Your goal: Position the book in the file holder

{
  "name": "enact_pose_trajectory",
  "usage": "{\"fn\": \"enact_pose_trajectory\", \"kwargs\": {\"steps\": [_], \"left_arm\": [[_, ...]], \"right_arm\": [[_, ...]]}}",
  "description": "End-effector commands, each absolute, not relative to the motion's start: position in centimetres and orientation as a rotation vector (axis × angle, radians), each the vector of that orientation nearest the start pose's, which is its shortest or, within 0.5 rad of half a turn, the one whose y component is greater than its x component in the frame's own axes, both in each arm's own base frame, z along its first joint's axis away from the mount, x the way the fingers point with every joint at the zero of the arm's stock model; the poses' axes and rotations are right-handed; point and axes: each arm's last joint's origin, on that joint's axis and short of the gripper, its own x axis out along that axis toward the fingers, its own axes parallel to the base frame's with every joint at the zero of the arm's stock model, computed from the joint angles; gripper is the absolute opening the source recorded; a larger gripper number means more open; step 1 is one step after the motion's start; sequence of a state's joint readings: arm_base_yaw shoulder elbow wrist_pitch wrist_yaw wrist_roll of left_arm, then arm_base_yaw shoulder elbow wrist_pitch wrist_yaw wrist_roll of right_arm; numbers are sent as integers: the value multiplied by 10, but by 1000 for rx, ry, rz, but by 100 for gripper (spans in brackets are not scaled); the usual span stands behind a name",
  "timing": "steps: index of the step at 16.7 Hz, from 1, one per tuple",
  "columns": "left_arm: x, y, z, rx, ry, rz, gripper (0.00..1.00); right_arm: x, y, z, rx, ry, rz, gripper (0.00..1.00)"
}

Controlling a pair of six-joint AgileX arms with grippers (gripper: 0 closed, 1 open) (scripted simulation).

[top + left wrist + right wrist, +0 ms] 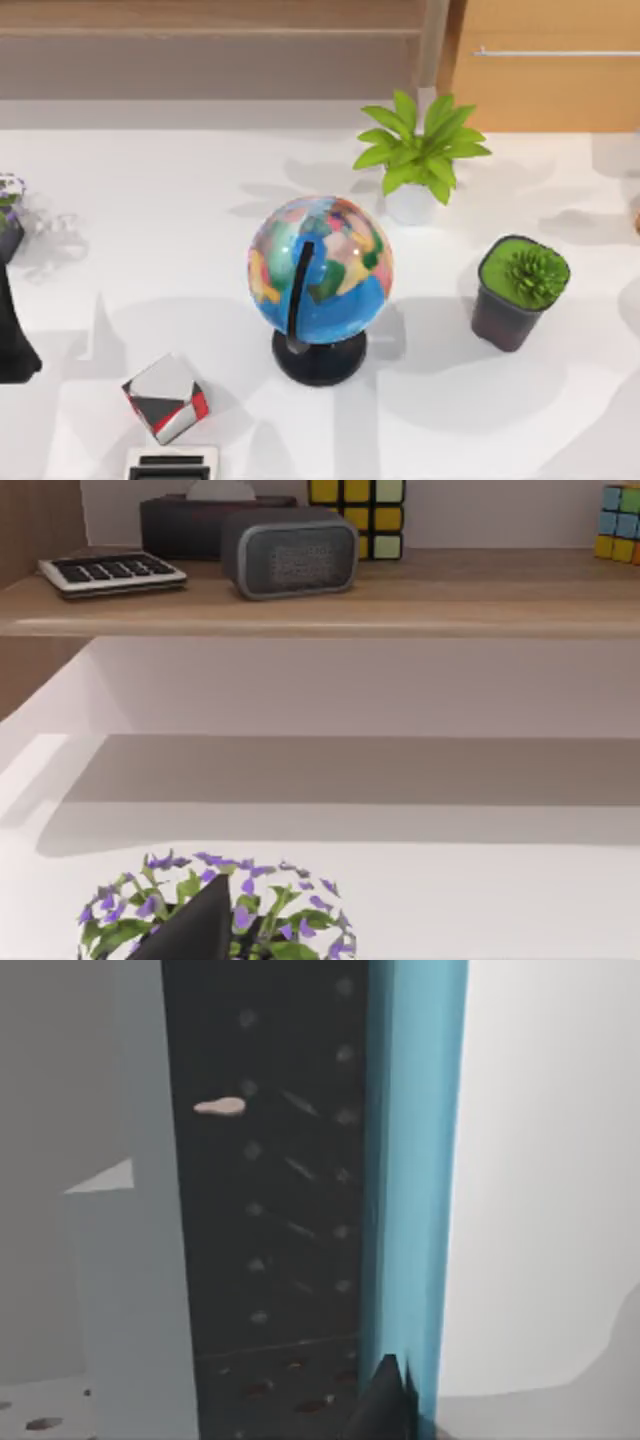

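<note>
**Book edge-on beside a dark perforated wall**

Closest to our right wrist camera, a dark fingertip (pixel 385 1400) sits against the lower edge of the book (pixel 415 1160), whose light-blue cover runs as a tall strip. We cannot tell whether the right gripper is clamped on it (its other finger is out of frame). Just beside the book stands a dark perforated wall (pixel 270 1210), likely the file holder, though most of it is cut off.

Our left arm (pixel 15 330) is a dark shape at the table's left edge; we cannot tell its grip either. Its wrist camera looks past a purple-flowered plant (pixel 215 915) to a far shelf (pixel 400 595).

From above, a patterned cube (pixel 167 397) lies near, then the globe (pixel 320 275), a dark-potted succulent (pixel 520 290) and a leafy plant (pixel 420 155) farther back.
</note>
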State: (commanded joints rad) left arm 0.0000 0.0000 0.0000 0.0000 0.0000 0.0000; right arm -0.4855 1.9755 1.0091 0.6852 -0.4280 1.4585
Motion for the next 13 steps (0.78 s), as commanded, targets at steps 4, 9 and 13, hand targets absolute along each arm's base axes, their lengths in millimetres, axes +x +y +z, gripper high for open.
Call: {"fn": "enact_pose_trajectory", "kwargs": {"steps": [4, 9, 13], "left_arm": [[106, -1, 160, 0, 0, 0, 100], [106, -1, 160, 0, 0, 0, 100], [106, -1, 160, 0, 0, 0, 100]], "right_arm": [[370, -177, 148, 1562, 186, -222, 75], [370, -177, 148, 1562, 186, -222, 100], [370, -177, 148, 1562, 186, -222, 100]]}}
